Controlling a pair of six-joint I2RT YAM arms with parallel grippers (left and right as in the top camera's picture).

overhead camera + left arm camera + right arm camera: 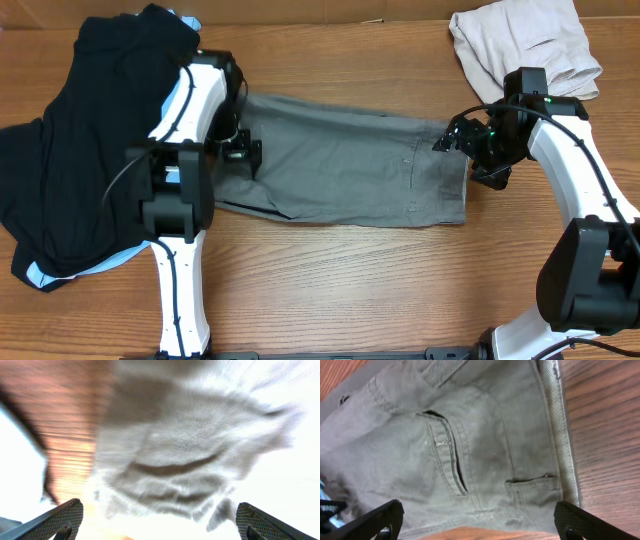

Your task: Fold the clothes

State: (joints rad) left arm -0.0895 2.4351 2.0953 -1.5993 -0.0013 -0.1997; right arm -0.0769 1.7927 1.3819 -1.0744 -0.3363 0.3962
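jaws on both arms stand wide open and hold nothing. the left jaws hang over the leg end of the grey shorts, the right jaws over the waist end. whether either touches the cloth cannot be told.

the wooden worktop (350,300) carries everything. the black garment (80,150) lies heaped at the left, partly under the left arm (185,130). the grey shorts (350,170) lie fairly flat across the middle between the 2 arms, waist toward the right arm (570,170). a beige piece (525,45) is bunched at the far right edge, and a light-blue piece (28,274) shows only as slivers under the black.

the shorts look like light, limp woven cloth with a little body. they are likely neither slippery nor fragile, but would sag and bunch if lifted from 1 point, so 2 matched holds seem wise.

the waistband (560,435), with its pale lining and thick seam, looks the firmest place to pinch. the hems at the leg end offer the matching hold.

the pocket slit (454,462) gapes slightly and could catch a fingertip, so it is best avoided.
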